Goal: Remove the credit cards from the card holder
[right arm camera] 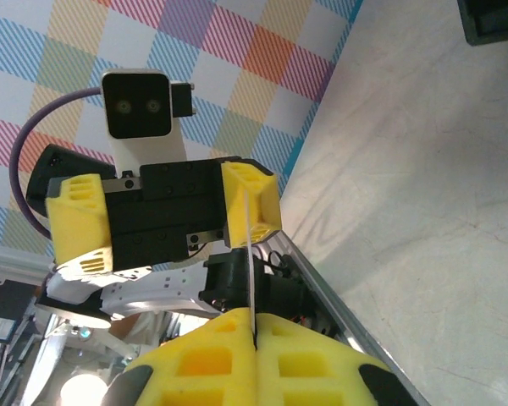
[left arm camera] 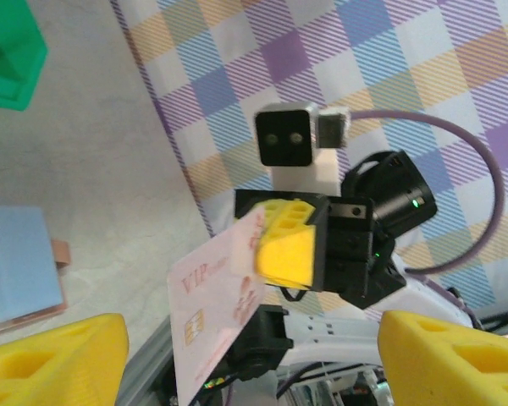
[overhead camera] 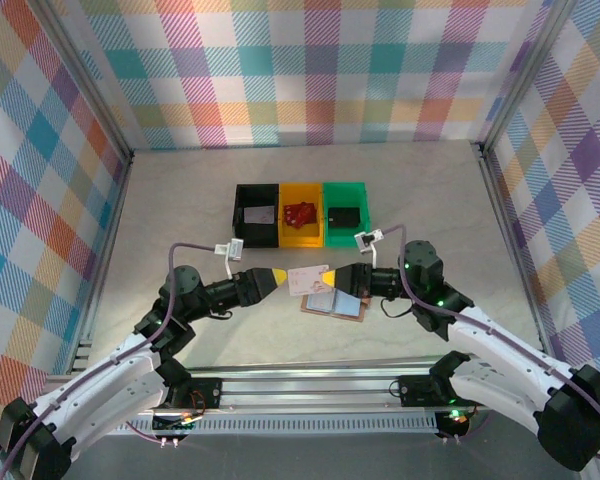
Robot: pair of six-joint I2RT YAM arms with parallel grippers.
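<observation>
Pinching one pale pink rectangular plastic card (overhead camera: 307,279) between pressed-together fingers, the right gripper (overhead camera: 327,280) hangs over one tan leather bifold card holder (overhead camera: 338,305) lying spread open; the left gripper (overhead camera: 280,277), fingers spread wide, sits just beside the card.

The checked walls (overhead camera: 300,70) carry a plaid of pink, orange, teal, blue, purple and white, with fine diagonal stripes. The flat table top (overhead camera: 180,200) is pale grey-beige with faint marble veins. At the far side, the black rectangular plastic bin (overhead camera: 238,215) is on the left. The orange-yellow rectangular plastic bin (overhead camera: 302,188) in the middle holds a small red thing (overhead camera: 300,213), and the green rectangular plastic bin (overhead camera: 346,188) is on the right. The thin plastic card (overhead camera: 307,279) is pinkish white, with red "VIP" letters and a gold chip. The tan-brown leather-like card holder (overhead camera: 340,305) has pale blue inner panels. The left gripper (overhead camera: 283,277) and the right gripper (overhead camera: 326,278) have yellow fingers and black bodies; their thin round cables (overhead camera: 195,245) are purple
</observation>
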